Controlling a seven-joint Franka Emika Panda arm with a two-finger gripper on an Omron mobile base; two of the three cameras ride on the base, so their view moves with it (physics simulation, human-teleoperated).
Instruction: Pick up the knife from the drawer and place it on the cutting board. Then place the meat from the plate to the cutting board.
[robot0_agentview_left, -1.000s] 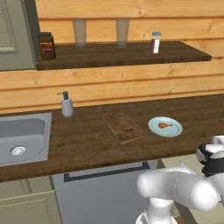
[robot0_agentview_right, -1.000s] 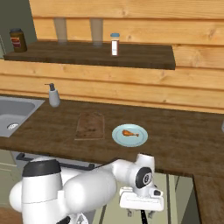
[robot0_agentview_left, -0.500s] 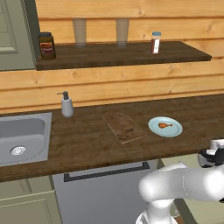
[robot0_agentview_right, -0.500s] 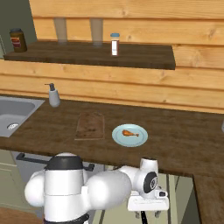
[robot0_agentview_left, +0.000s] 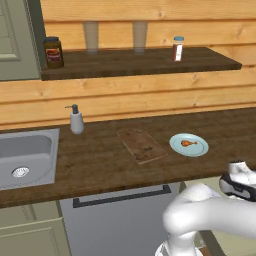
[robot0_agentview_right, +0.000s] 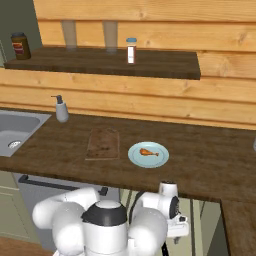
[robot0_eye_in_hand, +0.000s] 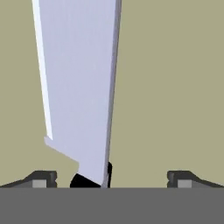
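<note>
Knife filled the upper middle of the hand view, its silver blade running from the top edge down toward the bottom, where a sliver of black handle showed before the frame cut it off. It lay on the drawer, whose pale floor was the backdrop. The gripper stood wide open, a finger at lower left and the other at lower right, both clear of the blade and holding nothing.

In the left base view the board sat at centre on the counter, the plate just right of it with the meat on top. The arm's hand dropped below the counter edge at lower right, mostly hidden.

A jar with a red-and-yellow label stood at upper left on the shelf; its writing was too small to read. The shaker likewise showed no legible label.
</note>
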